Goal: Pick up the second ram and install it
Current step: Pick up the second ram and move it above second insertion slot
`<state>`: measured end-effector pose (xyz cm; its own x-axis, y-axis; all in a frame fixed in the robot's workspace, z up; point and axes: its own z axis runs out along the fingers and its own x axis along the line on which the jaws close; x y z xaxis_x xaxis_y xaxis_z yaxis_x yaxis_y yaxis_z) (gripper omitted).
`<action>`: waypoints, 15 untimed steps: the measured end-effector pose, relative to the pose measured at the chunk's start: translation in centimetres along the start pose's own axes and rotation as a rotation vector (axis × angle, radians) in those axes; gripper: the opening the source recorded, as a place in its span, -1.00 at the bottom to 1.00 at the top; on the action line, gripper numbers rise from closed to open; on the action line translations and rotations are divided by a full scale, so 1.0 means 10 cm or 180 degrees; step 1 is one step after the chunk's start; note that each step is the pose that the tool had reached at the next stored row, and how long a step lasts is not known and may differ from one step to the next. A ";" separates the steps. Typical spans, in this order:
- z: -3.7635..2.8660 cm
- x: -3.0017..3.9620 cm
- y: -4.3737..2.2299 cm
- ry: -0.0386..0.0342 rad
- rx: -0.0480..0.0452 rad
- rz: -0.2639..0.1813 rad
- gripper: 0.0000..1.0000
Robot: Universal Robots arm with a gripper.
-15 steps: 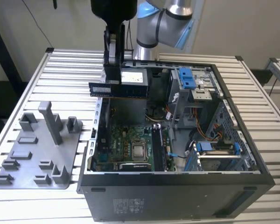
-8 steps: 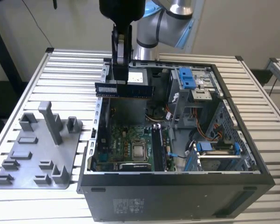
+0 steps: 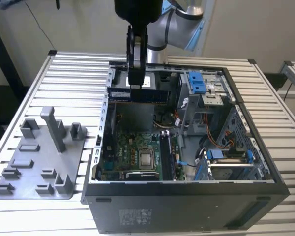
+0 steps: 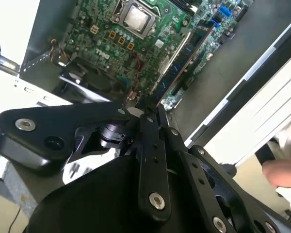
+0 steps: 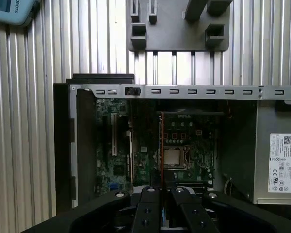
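The gripper point(image 3: 136, 84) is pressed onto the ram point(image 3: 157, 95), pinching it close to the middle of its top edge. The stick hangs level and on edge, with its length running from the exterior view's left to right. It sits over the far part of the open case point(image 3: 187, 199), above the far edge of the board point(image 3: 132, 147) and not seated in it. The chip point(image 3: 146, 159) lies nearer on the board, well apart from the ram. In the first wrist view the gripper point(image 5: 161, 187) looks straight down into the case point(image 5: 165, 91), and the ram point(image 5: 161, 145) shows as a thin edge running out from between the fingers. On the exterior view's left a grey tray point(image 3: 19, 189) with upright posts lies on the slatted table point(image 3: 73, 73), just beside the case.
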<state>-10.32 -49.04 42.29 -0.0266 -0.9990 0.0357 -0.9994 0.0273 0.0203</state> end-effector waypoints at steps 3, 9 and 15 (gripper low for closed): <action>-0.001 -0.001 -0.058 0.0000 0.0000 0.0000 -0.73; -0.004 -0.005 -0.183 0.0000 -0.0001 0.0000 -0.73; -0.007 -0.008 -0.313 0.0000 -0.0002 0.0000 -0.73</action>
<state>-7.19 -49.04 42.29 -0.0266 -0.9990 0.0358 -0.9994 0.0273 0.0208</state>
